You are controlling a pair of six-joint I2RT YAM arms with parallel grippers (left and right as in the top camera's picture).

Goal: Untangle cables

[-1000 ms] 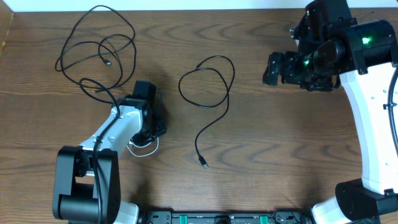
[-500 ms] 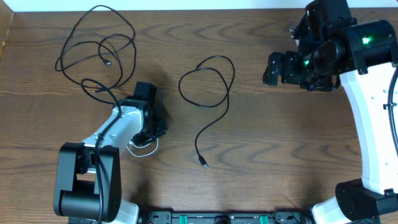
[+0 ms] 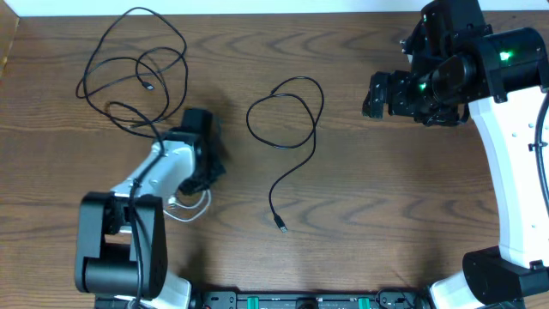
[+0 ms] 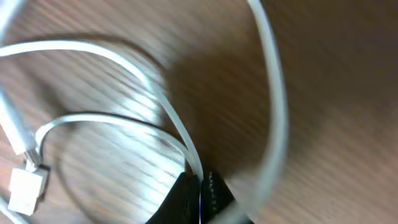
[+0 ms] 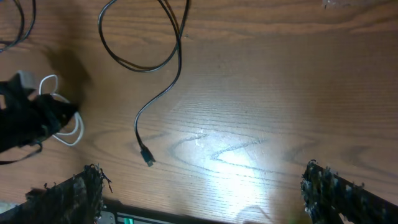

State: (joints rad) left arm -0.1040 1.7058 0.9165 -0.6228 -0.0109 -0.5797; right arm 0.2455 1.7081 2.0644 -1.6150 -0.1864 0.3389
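1. The left gripper [image 4: 200, 194] is pinched tight on a strand of the white cable [image 4: 180, 134], which lies coiled on the wooden table [image 3: 360, 197].
2. The looped black cable [image 3: 292, 120] lies alone, right of the left gripper.
3. The sprawling black cable [image 3: 137, 60] lies beyond the left gripper, toward the far edge.
4. The right gripper [image 3: 375, 94] hangs far right of the left gripper, fingers spread wide, holding nothing.

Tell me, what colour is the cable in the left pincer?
White. The cable shows best in the left wrist view.
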